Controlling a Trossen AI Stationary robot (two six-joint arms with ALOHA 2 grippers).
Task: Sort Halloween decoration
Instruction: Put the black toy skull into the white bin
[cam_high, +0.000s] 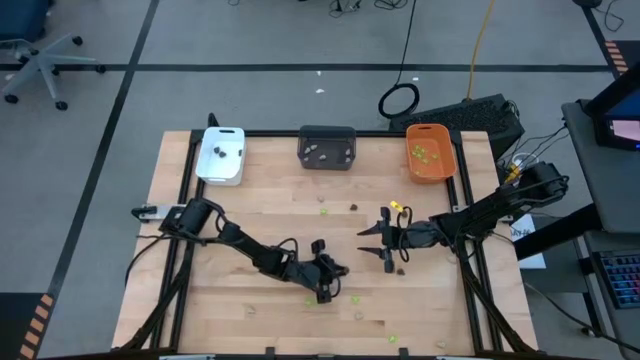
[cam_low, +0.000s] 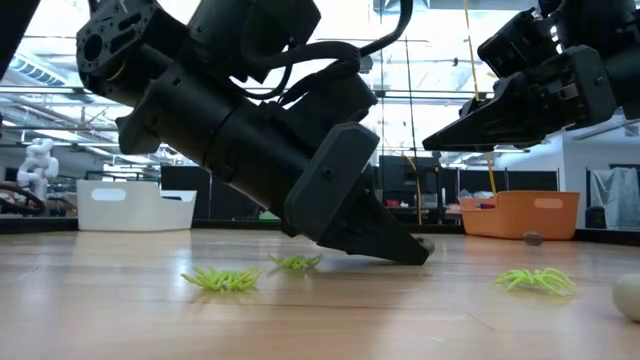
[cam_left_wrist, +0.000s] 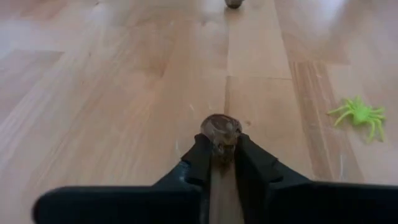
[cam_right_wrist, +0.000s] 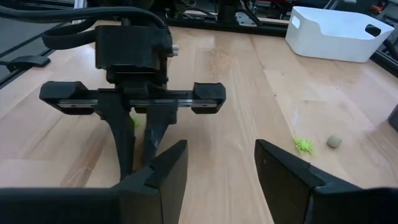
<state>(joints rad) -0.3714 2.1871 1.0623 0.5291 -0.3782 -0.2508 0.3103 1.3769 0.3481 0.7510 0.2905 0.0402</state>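
1. The left arm reaches low across the front of the table (cam_high: 250, 240), its left end effector (cam_left_wrist: 219, 155) tipped down until the fingertips touch the wood in the low view.
2. Its fingers (cam_left_wrist: 200, 163) are drawn narrow around one dark brown-black piece (cam_left_wrist: 221, 132), which sits pinched between the tips on the table surface.
3. The right arm comes in from the table's right side, and the right end effector (cam_right_wrist: 219, 171) hangs above the wood near the table's middle, fingers set wide apart with nothing between them.
4. The two end effectors face each other and are near; the right wrist view looks straight at the left one.
5. Three trays line the far edge: a white tray (cam_high: 221, 154), a dark grey tray (cam_high: 327, 147) and an orange tray (cam_high: 431, 152), each with a few small pieces inside; the count cannot be told.
6. Bare wood lies between the trays and the arms, broken only by a couple of scattered pieces.
7. The low view shows three lime green pieces on the table: one (cam_low: 224, 279) in front, one (cam_low: 295, 263) just under the left end effector, one (cam_low: 535, 281) to the side.
8. A pale beige-grey piece (cam_right_wrist: 334, 142) lies just beside a green one (cam_right_wrist: 303, 145) in the right wrist view.
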